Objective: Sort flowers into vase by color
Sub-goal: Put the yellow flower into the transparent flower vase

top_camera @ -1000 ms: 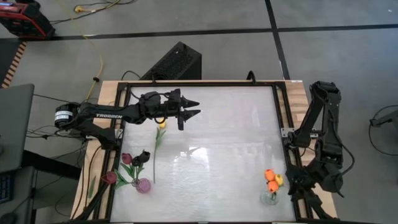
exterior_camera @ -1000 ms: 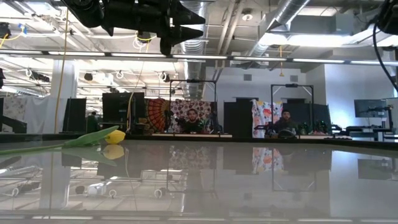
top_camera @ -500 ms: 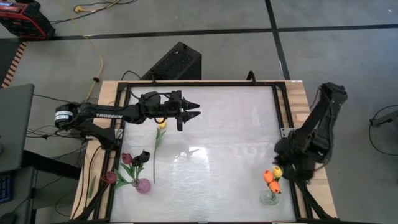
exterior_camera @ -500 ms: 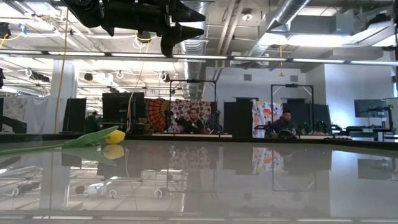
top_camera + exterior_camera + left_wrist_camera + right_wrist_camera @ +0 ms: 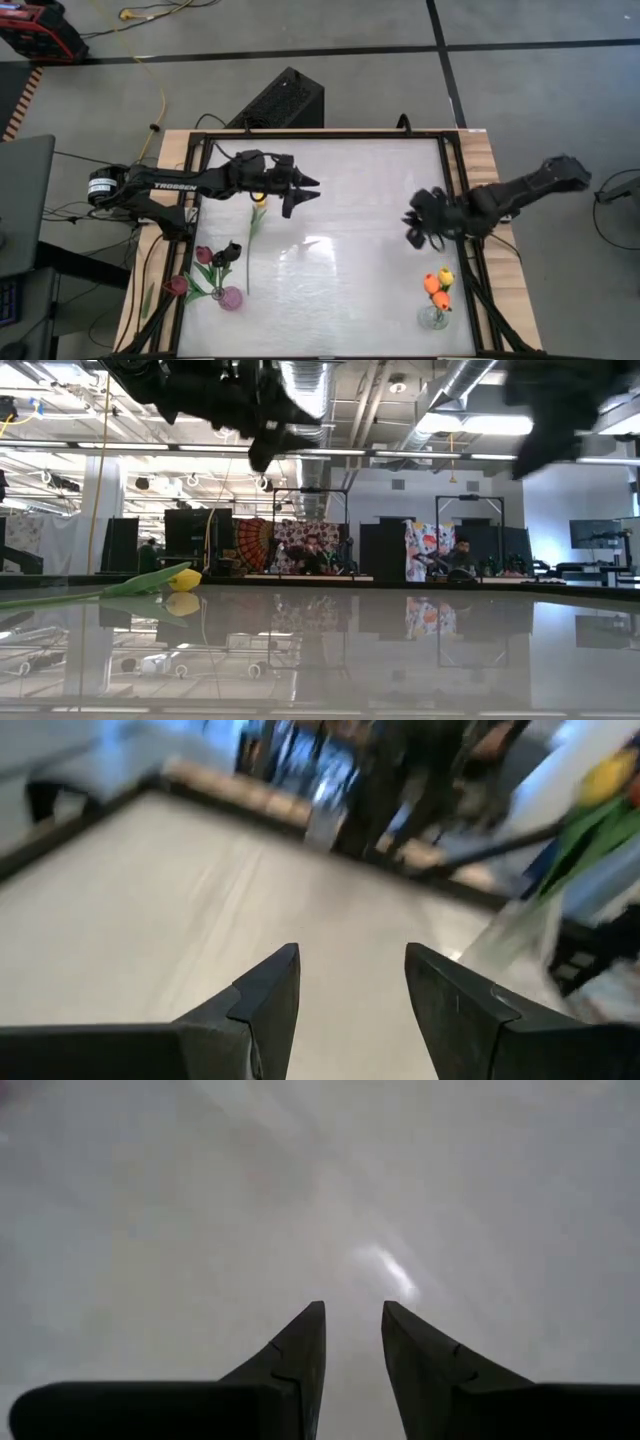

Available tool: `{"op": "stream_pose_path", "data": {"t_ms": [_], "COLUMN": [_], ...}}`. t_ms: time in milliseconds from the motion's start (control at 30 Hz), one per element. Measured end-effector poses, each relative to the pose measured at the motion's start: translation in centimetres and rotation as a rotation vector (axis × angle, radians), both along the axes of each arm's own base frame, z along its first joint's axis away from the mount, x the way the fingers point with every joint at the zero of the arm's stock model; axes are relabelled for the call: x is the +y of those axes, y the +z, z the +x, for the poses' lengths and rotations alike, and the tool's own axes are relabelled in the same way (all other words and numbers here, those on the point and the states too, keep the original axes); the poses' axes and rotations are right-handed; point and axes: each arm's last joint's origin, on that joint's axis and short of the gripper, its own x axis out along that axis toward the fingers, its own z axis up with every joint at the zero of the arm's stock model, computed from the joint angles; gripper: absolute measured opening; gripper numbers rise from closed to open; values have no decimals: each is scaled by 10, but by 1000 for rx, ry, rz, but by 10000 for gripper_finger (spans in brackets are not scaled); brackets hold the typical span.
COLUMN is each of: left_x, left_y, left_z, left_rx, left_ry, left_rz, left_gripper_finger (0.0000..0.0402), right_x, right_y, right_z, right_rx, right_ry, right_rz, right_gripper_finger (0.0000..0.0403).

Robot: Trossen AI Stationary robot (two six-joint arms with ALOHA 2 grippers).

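Left tool [image 5: 305,188] is hovering in the upper-left part of the high view, fingers partly open and holding nothing, just beside the head of the one loose yellow tulip [image 5: 259,200] that is lying on the counter [image 5: 370,200] with its stem running toward the bottom of the frame.

Right tool [image 5: 415,228] is reaching in from the right side of the high view, above bare counter, fingers narrowly apart and gripping nothing.

Lower left: a vase [image 5: 231,298] is holding the dark maroon heads [image 5: 214,255]. Lower right: a second vase [image 5: 433,318] is holding the orange and yellow heads [image 5: 438,283].

Risks, as I'm judging them:
- The stem is thin and lying flat on a glossy top. A pinch coming down off-line is likely going to slide it or close on air.
- Grabbing at the head instead of the stem could be crushing the bloom or leaving it dangling badly for insertion.
- The yellow one looks to belong in the lower-right vase, far from the left arm, so a handover or long carry is looming. Both arms are converging mid-counter, so a clash is possible.
- The right arm is clear of the lower-right vase. A sweep there could be tipping it.
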Motion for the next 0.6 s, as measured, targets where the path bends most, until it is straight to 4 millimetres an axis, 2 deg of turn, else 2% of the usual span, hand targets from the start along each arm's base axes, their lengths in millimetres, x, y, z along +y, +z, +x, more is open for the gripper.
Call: {"op": "stream_pose_path", "data": {"t_ms": [167,300,600], "left_x": [2,1,-13], "left_y": [-23,-37,-60], "left_z": [-8,-19,-65], "left_rx": [253,447,946], "left_ry": [107,182,345], "left_rz": [-10,-38,-354], "left_gripper_finger": [171,171,171], "right_x": [-31,-43,-60], "right_y": [11,10,-22], "right_z": [36,58,102], "right_rx": [-190,-273,-236], "right_ry": [119,170,235], "right_rz": [25,-35,-104], "right_gripper_finger": [127,127,127]}}
